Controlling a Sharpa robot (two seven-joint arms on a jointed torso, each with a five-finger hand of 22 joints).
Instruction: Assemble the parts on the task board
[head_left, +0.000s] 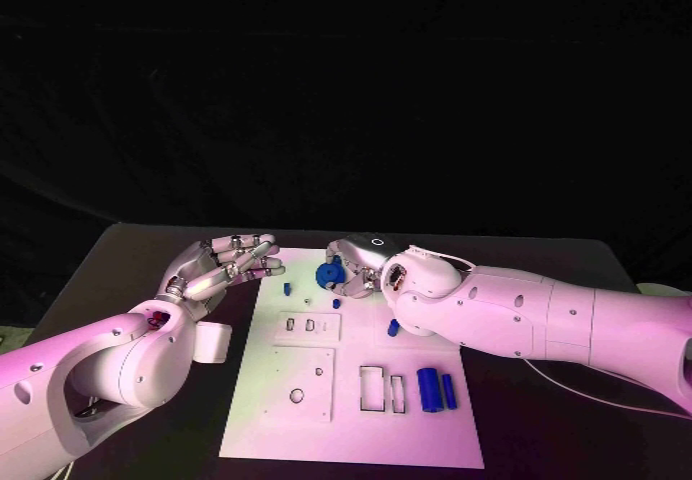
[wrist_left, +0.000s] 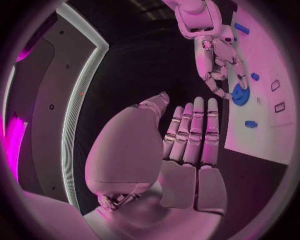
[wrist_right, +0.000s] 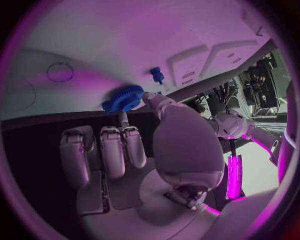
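The white task board (head_left: 361, 430) lies in the middle of the black table. At its far edge my right hand (head_left: 366, 262) pinches a blue gear (head_left: 330, 272) between thumb and a finger; the right wrist view shows the gear (wrist_right: 125, 98) at the thumb tip, close over the board. The left wrist view also shows that gear (wrist_left: 240, 95) under the right hand (wrist_left: 215, 60). My left hand (head_left: 231, 262) hovers just left of the board's far corner, fingers stretched out and holding nothing. Small blue pegs (head_left: 287, 289) (head_left: 392, 327) sit on the board, and two blue cylinders (head_left: 437, 390) lie near its right side.
A small white block (head_left: 214, 342) left of the board is part of my left arm, at the wrist. The board carries rectangular slots (head_left: 310, 325) and a raised plate with holes (head_left: 306, 383). A short blue peg (wrist_right: 156, 75) stands near the gear.
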